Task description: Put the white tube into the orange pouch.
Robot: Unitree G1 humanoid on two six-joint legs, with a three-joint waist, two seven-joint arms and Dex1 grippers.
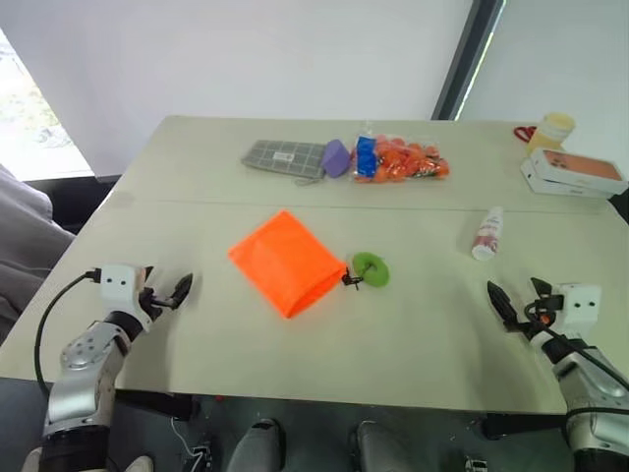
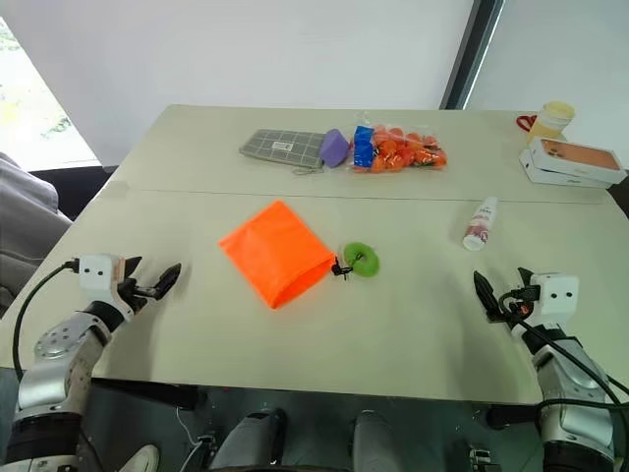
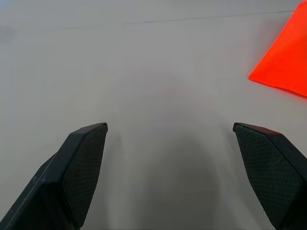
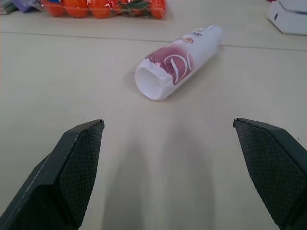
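You have the orange pouch [image 1: 287,262] lying flat near the middle of the counter [image 1: 197,197], its lime-green ring [image 1: 371,268] just beside its right corner. Bare counter surrounds the pouch on every side. The white tube [image 1: 487,234] lies on its side well to the right of the pouch, with open surface between them; its red print shows a curled mark, and you cannot read any writing there. Beyond the pouch, near the far edge, sit a grey checked case [image 1: 284,157], a purple item [image 1: 336,156] and a clear bag of orange snacks [image 1: 403,160]. Your left pincer [image 1: 167,292] hovers left of the pouch, spread wide and empty. Your right pincer [image 1: 513,299] hovers on the near side of the tube, also spread and empty.
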